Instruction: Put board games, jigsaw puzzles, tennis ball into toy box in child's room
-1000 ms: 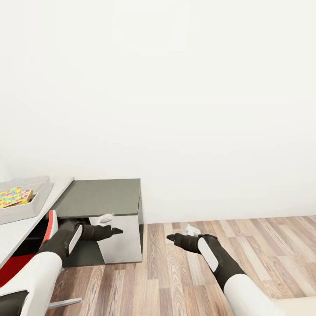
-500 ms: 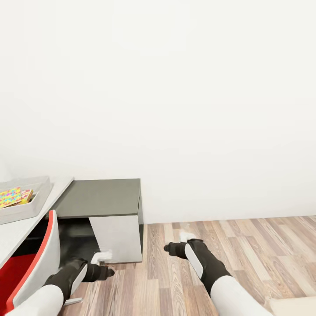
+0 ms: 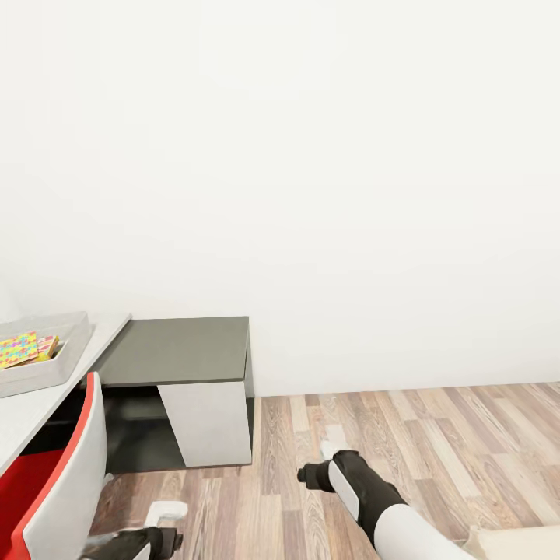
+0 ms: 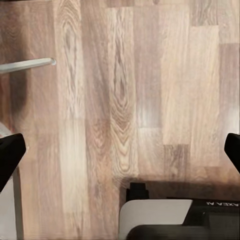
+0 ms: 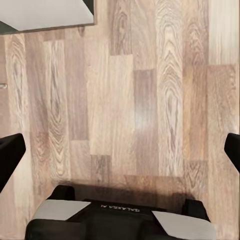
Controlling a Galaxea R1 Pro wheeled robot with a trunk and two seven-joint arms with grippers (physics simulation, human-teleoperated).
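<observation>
Wood-plank floor (image 3: 435, 435) lies under both arms. The left gripper (image 4: 120, 150) and right gripper (image 5: 120, 150) are both spread wide, holding nothing. At the head view's left edge the toy box (image 3: 54, 365) sits on the table (image 3: 31, 412), the two jigsaw puzzles (image 3: 27, 348) already inside. The red-and-white chair (image 3: 62, 474) stands close beside the left arm; a careless turn of the base could knock it into the table and jolt the box.
</observation>
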